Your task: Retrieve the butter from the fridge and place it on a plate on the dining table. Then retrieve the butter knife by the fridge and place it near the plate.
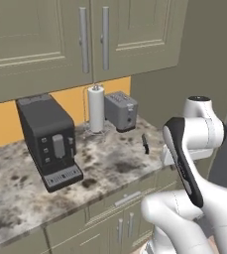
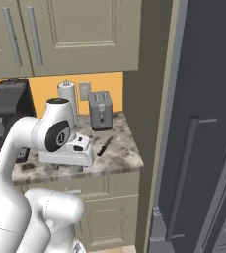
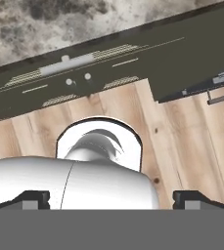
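Showing the fridge, right base view; tool wide open, empty

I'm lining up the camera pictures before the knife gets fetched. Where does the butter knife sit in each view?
Left base view: butter knife lies right of centre, near the counter's right end.
Right base view: butter knife lies just left of centre, beside the arm.
Hand view: not in it.
Shared landmark: the toaster behind the knife.

Coffee machine, paper towel roll, toaster on counter.
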Tool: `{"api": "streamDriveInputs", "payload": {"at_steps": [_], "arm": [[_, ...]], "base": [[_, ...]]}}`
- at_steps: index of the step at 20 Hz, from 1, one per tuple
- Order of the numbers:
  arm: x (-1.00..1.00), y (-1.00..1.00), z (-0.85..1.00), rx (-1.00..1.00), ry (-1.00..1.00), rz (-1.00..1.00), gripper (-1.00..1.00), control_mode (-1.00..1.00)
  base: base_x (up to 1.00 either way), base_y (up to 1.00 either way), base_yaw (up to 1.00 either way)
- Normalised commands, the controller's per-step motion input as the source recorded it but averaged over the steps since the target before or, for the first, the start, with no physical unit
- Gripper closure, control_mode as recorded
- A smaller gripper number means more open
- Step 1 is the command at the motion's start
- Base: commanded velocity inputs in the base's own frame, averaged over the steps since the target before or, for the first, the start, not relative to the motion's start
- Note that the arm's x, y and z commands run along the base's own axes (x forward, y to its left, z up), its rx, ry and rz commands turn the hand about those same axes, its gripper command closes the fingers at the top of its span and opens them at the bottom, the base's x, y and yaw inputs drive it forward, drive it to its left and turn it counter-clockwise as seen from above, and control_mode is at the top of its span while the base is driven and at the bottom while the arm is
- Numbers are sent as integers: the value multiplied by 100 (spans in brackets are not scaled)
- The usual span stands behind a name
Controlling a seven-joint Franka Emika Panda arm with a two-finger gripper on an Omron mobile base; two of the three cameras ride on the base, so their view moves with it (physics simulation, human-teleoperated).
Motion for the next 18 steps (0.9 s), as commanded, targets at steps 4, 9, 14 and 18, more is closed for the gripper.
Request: {"api": "streamDriveInputs", "payload": {"at_steps": [4, 9, 14, 18], "arm": [[0, 0, 0, 0, 0, 0, -100, 100], [0, 0, 0, 0, 0, 0, -100, 100], [0, 0, 0, 0, 0, 0, -100, 100], [0, 0, 0, 0, 0, 0, -100, 100]], "base": [[45, 32, -21], [55, 18, -14], [45, 0, -2], [24, 0, 0]]}}
